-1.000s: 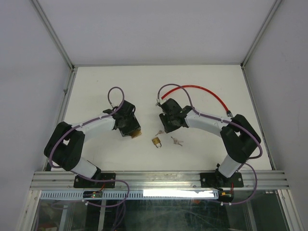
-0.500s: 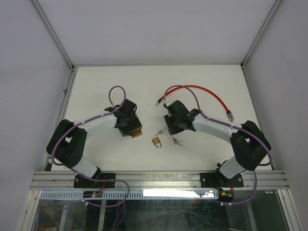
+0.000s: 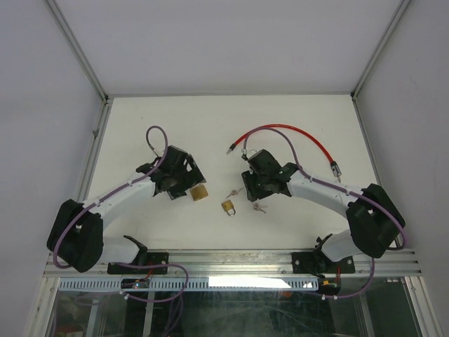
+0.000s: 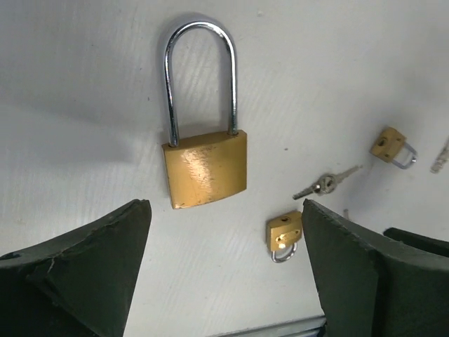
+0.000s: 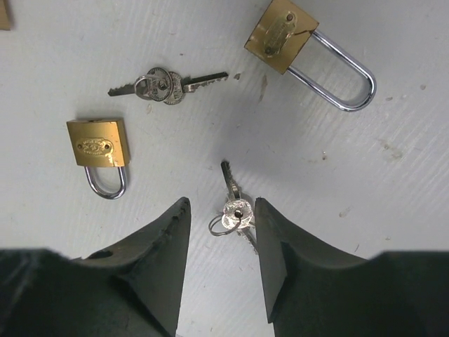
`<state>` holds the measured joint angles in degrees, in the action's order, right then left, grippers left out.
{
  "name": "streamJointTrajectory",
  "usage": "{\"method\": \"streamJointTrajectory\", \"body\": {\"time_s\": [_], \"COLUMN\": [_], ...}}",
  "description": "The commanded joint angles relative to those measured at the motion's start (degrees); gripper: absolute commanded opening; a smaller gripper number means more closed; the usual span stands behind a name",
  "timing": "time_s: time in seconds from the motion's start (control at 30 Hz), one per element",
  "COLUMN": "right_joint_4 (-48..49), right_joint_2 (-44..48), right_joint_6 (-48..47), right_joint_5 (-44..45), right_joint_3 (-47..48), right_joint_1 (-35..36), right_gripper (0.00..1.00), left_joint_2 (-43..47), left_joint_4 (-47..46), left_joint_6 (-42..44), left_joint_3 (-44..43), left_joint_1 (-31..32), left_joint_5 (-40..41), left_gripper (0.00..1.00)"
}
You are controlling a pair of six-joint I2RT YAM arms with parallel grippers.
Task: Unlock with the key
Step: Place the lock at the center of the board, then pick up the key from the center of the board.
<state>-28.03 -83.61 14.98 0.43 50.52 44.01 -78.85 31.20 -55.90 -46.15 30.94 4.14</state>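
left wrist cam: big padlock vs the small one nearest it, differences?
Size: the big padlock has a far larger brass body than the small padlock.
Shackle: the big padlock's is long; the small padlock's is a short loop.
Pose: the big padlock's shackle points up in the left wrist view, the small padlock's points down.
Shared: brass bodies, silver shackles, both shut.

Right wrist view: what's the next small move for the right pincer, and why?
Probably lower straight down and close on the key bunch: it lies flat on the table between the fingertips of the open right pincer, not yet gripped.
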Motion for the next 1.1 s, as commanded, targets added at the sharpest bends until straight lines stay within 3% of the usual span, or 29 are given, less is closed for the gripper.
{"method": "streamJointTrajectory", "body": {"time_s": [0.0, 0.1, 0.63, 0.77, 1.07], "right_joint_4": [-1.20, -1.58, -4.59, -4.44, -1.72], "right_joint_2": [2.58, 1.71, -6.01, -7.22, -3.15], "right_joint_6": [0.66, 1.14, 4.66, 4.90, 4.97], "right_joint_5": [-1.16, -1.19, 3.53, 4.37, 3.60], "right_joint_3": [-0.30, -0.75, -0.26, -0.47, -1.27], "right_joint_1": [0.29, 0.41, 2.92, 3.33, 3.76], "right_gripper": [0.46, 0.49, 0.50, 0.43, 0.14], "left_joint_2": [8.30, 11.72, 26.90, 27.63, 29.30], "left_joint_4": [-5.56, -8.73, -24.84, -28.53, -36.09], "left_joint_6": [1.16, 1.61, 5.66, 5.80, 6.11], "left_joint_3": [2.79, 5.57, 18.85, 20.98, 24.22], "left_joint_1": [-1.76, -2.26, -2.42, -2.46, -2.46], "left_joint_5": [-0.18, 0.41, -0.36, -2.51, -6.52], "left_gripper": [0.92, 0.99, 0.99, 0.99, 0.99]}}
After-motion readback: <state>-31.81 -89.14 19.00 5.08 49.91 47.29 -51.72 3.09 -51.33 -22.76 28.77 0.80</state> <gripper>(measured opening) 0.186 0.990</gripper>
